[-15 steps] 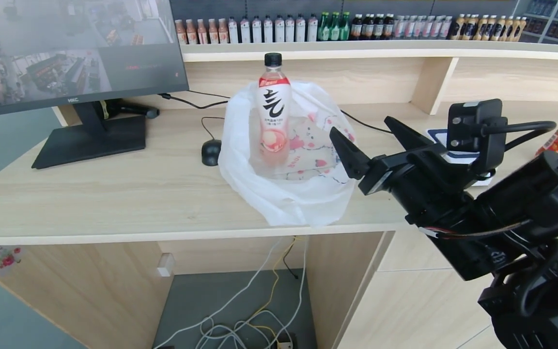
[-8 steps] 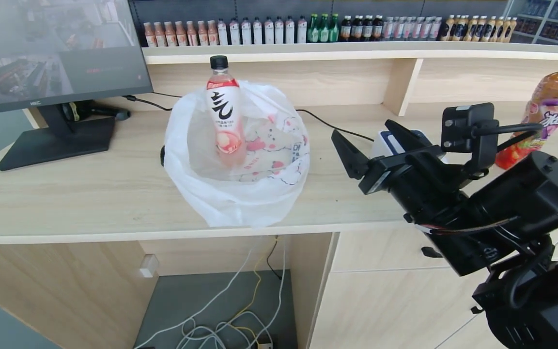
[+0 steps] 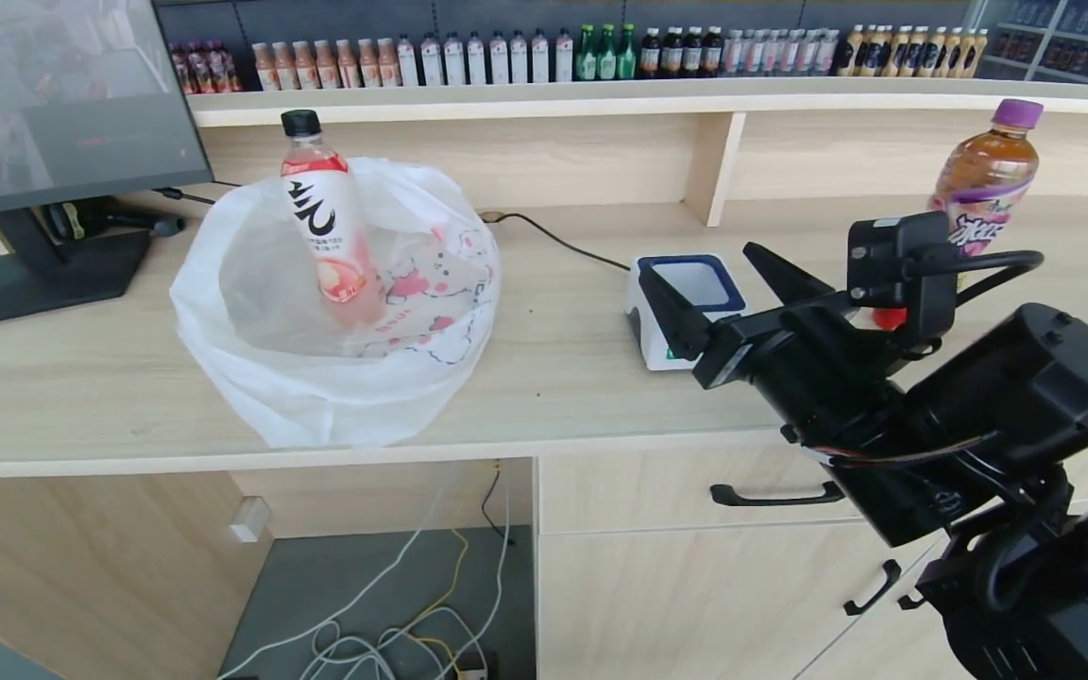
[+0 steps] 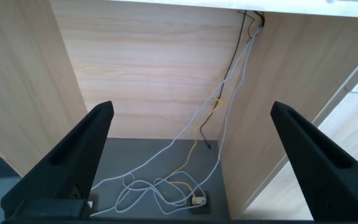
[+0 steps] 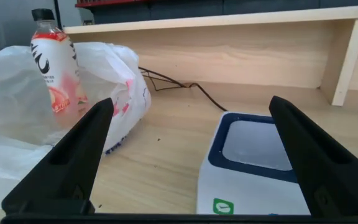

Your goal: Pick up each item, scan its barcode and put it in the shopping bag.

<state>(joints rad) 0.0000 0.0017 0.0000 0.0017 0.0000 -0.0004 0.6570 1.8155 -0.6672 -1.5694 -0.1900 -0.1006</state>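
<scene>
A pink drink bottle with a black cap stands tilted inside the white shopping bag on the wooden counter, left of centre. A white and blue barcode scanner sits to the right of the bag. My right gripper hangs open and empty just in front of the scanner; its wrist view looks over the scanner towards the bag and the bottle. A brown bottle with a purple cap stands at the far right. My left gripper is open and empty below the counter.
A monitor stands at the counter's left end. A black cable runs across the counter behind the scanner. A raised shelf with several bottles lines the back. Loose cables lie under the counter; drawers with black handles are below it.
The head camera has swung to the right, so the bag and monitor slid left in the picture and the purple-capped bottle and scanner came into view. The right gripper stays open.
</scene>
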